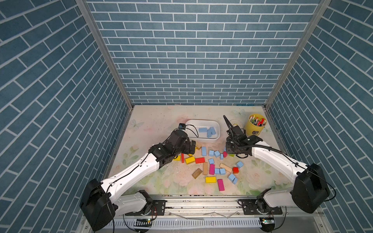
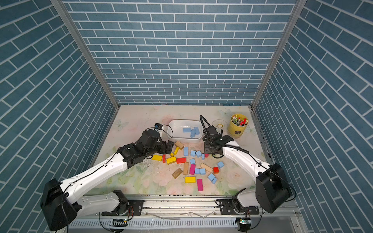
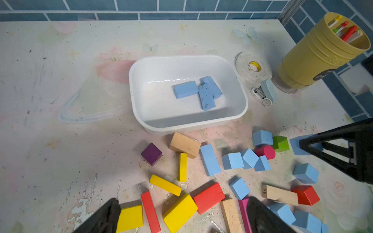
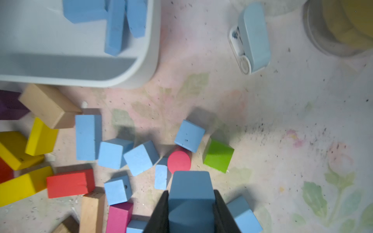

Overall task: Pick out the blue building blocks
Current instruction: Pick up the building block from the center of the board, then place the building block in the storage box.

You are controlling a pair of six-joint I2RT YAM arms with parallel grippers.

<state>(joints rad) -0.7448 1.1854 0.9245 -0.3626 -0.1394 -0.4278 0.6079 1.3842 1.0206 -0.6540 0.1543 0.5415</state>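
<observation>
Right arm stretched low, right fingers (image 4: 222, 213) clamping one blue block (image 4: 190, 187). Left arm bent forward, left fingers (image 3: 109, 217) wide apart, empty. Beyond them, three blue building blocks (image 3: 185, 89) in the tub (image 3: 132, 94); eleven loose on the surface (image 3: 60, 80) near both.

Yellow cup (image 1: 254, 129) stands beside tape roll (image 3: 243, 71).

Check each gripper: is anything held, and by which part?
Right gripper clamps a blue block by two opposite side faces. Left gripper is open, holding nothing.
</observation>
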